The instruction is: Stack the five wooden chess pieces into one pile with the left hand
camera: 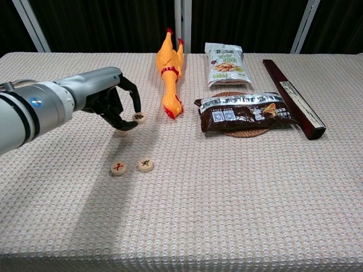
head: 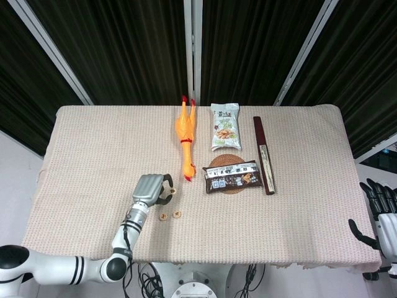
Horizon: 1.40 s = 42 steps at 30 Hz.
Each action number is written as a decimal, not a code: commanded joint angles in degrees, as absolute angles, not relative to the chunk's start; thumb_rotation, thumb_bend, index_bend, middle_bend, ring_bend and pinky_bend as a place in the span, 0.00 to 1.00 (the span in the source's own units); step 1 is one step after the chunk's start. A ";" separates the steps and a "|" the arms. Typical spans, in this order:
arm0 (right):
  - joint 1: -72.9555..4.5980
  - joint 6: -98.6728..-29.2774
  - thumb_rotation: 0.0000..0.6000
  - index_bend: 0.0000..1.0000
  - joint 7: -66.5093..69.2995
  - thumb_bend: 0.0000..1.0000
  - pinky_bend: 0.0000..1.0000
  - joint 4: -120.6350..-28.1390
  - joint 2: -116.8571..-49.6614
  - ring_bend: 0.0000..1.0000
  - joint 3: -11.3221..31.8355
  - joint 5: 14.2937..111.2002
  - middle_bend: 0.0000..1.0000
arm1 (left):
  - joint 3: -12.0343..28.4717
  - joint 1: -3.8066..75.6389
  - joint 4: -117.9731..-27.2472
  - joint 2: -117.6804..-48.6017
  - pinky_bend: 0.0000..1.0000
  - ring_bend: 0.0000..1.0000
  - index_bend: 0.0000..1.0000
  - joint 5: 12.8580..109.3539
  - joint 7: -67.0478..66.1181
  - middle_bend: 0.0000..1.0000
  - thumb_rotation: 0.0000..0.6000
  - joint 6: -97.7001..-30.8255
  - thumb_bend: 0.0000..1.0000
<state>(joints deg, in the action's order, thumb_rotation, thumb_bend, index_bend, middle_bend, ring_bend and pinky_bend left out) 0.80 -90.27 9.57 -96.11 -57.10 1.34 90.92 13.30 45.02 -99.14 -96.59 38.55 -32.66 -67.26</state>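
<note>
Now my left hand pinches one chess piece between its fingers, lifted over the counter near another piece half hidden below, probably the pile's base, while two pieces lie apart, awaiting stacking.

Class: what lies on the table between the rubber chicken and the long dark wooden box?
A snack bag up top, and a dark packet on a woven coaster; the head view shows it.

Worktop under a beige woven cloth

On it lay a rubber chicken, a snack bag, a dark packet over a round coaster, a long dark box, and two wooden chess pieces side by side.
</note>
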 commanded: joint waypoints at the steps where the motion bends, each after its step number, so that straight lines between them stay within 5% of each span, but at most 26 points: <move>1: 0.73 -90.07 1.00 0.00 8.87 0.29 0.00 -96.30 -57.30 0.00 1.23 91.03 0.00 | 12.98 44.16 -97.94 -95.81 1.00 1.00 0.49 38.78 -30.99 1.00 1.00 -66.66 0.31; 42: 0.02 -88.23 1.00 0.00 7.26 0.29 0.00 -96.91 -57.63 0.00 1.35 89.76 0.00 | 12.04 42.03 -90.49 -97.07 1.00 1.00 0.46 41.74 -26.34 1.00 1.00 -62.86 0.30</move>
<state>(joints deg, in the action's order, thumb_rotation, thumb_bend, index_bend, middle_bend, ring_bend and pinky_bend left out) 0.02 -88.23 7.26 -96.91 -57.64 1.35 89.76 12.02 42.03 -90.50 -97.08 41.76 -26.32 -62.86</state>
